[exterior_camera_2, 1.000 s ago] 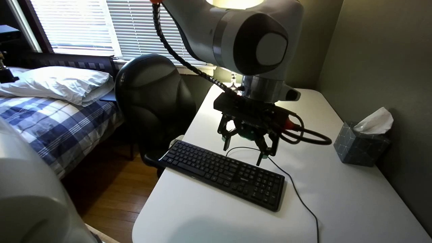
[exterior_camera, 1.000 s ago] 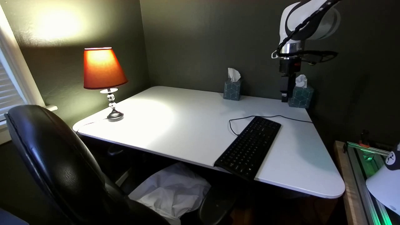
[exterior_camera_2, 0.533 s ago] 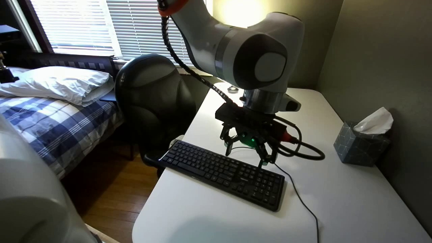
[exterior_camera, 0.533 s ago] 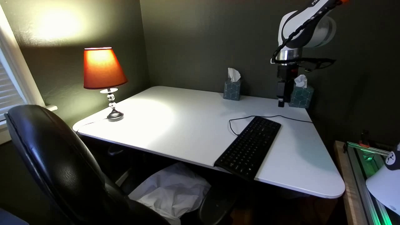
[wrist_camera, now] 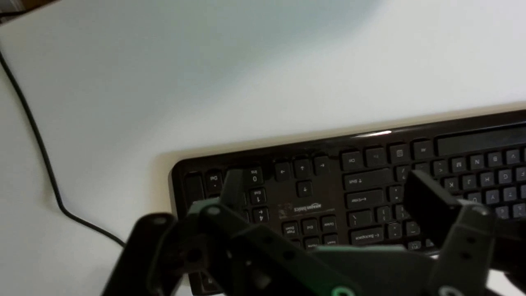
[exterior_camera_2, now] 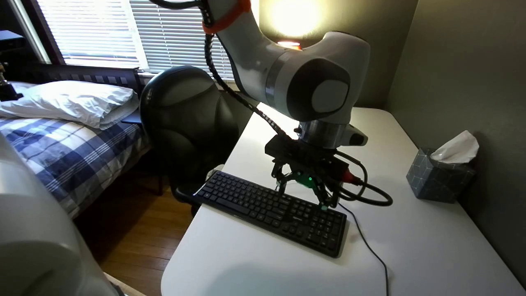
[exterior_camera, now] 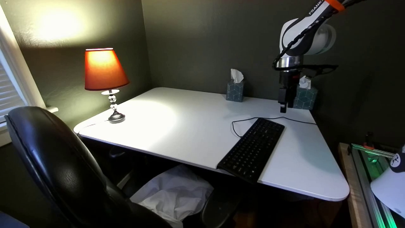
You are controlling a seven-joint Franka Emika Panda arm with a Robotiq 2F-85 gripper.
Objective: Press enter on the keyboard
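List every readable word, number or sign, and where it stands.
"FRANKA": white robot arm
"amazon basics": flat black rectangular keyboard
On its dark keys:
"Enter"
"Shift"
"Backspace"
"Ctrl"
"Alt"
"Del"
"0 Ins"
"1 End"
"4"
"Page Down"
"End"
"VBNM"
"GHJK"
Many others: small, blurred or hidden.
Round emblem, white casing: too small.

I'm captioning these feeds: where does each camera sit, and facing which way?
Wrist view: above the open gripper, which shows at bottom; looks down at the keyboard.
Exterior view: near the chair, facing desk and wall; arm and gripper upper right.
Exterior view: at the desk's end, looking along it, bed at left; arm and gripper central.
Both exterior views share keyboard, desk, chair.
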